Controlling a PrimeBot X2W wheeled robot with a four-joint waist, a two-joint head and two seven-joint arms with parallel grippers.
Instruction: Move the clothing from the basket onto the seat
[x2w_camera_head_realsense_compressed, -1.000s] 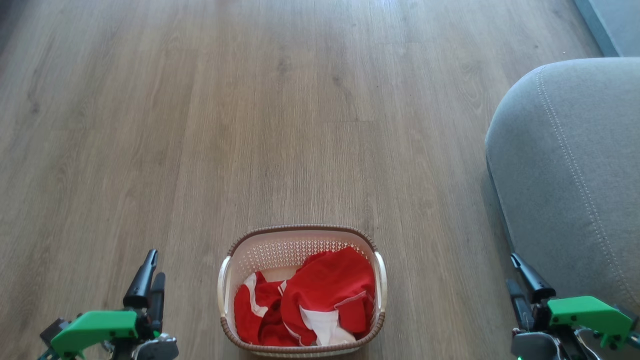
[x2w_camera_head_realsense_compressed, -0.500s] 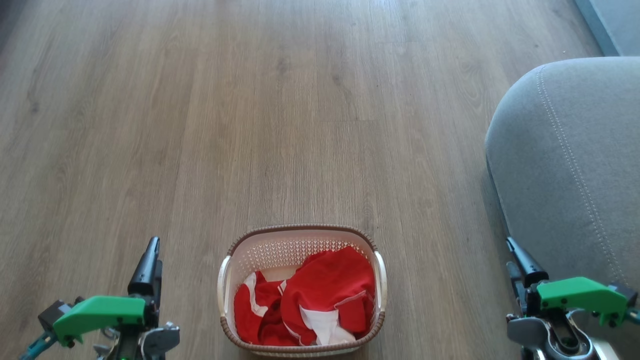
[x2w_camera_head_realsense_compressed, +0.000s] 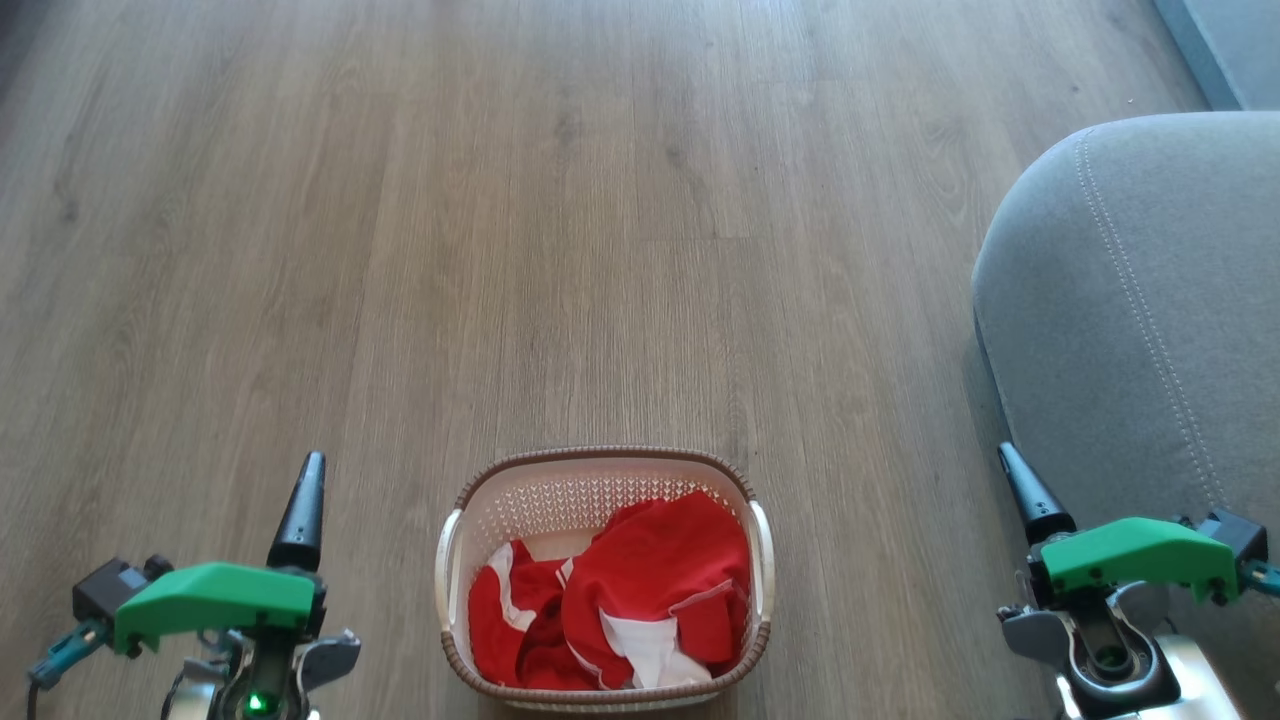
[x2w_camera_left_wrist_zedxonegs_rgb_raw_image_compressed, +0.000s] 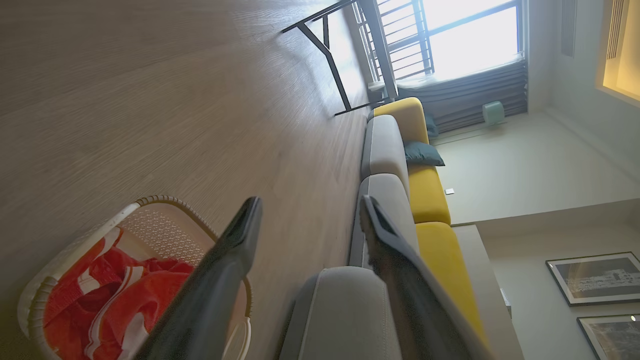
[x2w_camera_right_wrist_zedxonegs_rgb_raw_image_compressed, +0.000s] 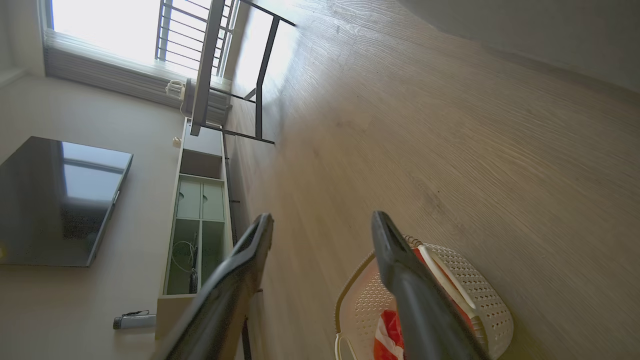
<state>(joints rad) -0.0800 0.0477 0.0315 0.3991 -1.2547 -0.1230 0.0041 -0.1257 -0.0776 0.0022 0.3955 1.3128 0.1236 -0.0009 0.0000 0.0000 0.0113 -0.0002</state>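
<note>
Seat (x2w_camera_head_realsense_compressed: 1130, 300) cropped at right edge; clothing (x2w_camera_head_realsense_compressed: 640, 590) hides most basket (x2w_camera_head_realsense_compressed: 590, 500) floor.

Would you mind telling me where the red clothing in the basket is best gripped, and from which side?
Probably the raised fold of the clothing, taken from straight above. The basket walls close off every side, and the crumpled heap humps highest toward its right half, offering a ridge to pinch.

Head view high, angled forward and down onto floor (x2w_camera_head_realsense_compressed: 600, 200), basket (x2w_camera_head_realsense_compressed: 570, 500) near bottom edge; both wrist views low and rolled sideways, sighted across floor toward window (x2w_camera_left_wrist_zedxonegs_rgb_raw_image_compressed: 470, 40); basket and floor shared across all three.
</note>
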